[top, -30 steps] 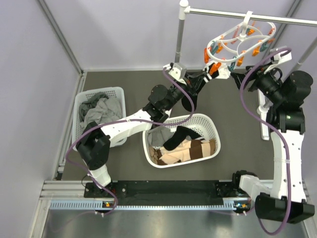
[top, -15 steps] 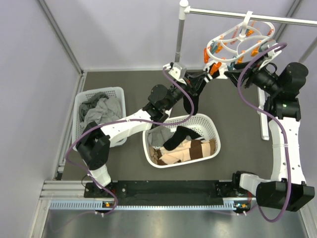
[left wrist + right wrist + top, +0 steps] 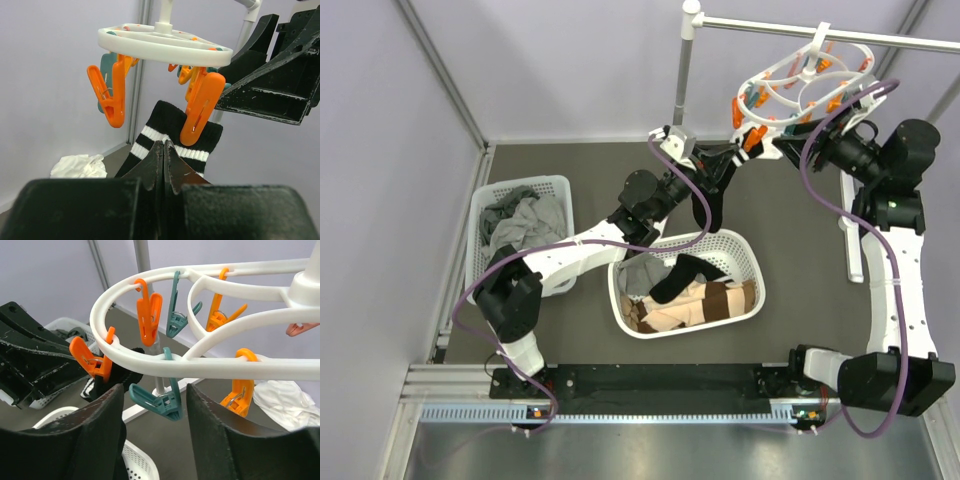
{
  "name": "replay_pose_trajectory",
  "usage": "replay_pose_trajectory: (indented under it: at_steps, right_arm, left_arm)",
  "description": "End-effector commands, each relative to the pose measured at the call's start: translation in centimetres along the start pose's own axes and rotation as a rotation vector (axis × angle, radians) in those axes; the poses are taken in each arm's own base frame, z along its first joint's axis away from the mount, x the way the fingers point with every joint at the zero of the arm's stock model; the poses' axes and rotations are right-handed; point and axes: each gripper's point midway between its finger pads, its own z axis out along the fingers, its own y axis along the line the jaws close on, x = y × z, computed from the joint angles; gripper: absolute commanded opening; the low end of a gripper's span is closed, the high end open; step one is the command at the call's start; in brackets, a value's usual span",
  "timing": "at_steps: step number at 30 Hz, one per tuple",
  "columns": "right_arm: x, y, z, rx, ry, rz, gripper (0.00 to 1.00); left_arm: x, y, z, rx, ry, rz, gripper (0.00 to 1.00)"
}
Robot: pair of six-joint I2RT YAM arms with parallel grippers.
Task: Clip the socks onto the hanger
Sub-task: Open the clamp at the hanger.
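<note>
Dark mat (image 3: 570,160) (lilac walls (image 3: 550,70) around); hanger (image 3: 210,362) on rail (image 3: 770,26).

Black sock (image 3: 169,119) lower part hidden behind left fingers (image 3: 152,169); hanger (image 3: 200,363) cut off at right edge.

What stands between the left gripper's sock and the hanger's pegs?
Nothing visible. The sock, held by the left gripper, has its cuff right behind an orange peg under the hanger; the open right gripper is beside, not between.
</note>
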Motion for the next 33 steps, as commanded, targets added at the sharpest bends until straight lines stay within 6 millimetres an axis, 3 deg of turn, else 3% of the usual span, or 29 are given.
replay_pose_trajectory:
  at_steps: [1, 10, 16, 23, 27, 29, 33]
  right_arm:
    - [-3.4, 0.2, -0.2, -0.002, -0.067, -0.091, 0.49]
    - [-3.9, 1.0, -0.1, -0.020, -0.070, -0.082, 0.27]
    - [-3.5, 2.4, 0.0, 0.004, -0.064, -0.044, 0.16]
    - [-2.5, 2.4, -0.3, 0.106, -0.074, 0.048, 0.07]
    - [-2.1, 2.7, -0.5, 0.138, -0.071, 0.087, 0.05]
    - [-2.0, 2.9, -0.7, 0.154, -0.077, 0.098, 0.04]
    - [-2.0, 3.2, -0.9, 0.172, -0.087, 0.120, 0.03]
  left_arm:
    - [-4.5, -1.1, 0.3, 0.033, -0.093, -0.005, 0.00]
    - [-4.0, -1.0, 0.1, 0.038, -0.081, -0.002, 0.00]
    - [-3.3, 0.2, 0.2, 0.027, -0.071, -0.001, 0.00]
    - [-2.7, 1.8, -0.4, 0.022, -0.039, 0.031, 0.24]
    - [-1.9, 2.5, -1.9, 0.002, 0.005, 0.067, 0.43]
    - [-2.3, 2.3, -2.8, 0.007, 0.018, 0.090, 0.47]
    - [-0.5, 1.8, -5.1, 0.029, 0.121, 0.112, 0.59]
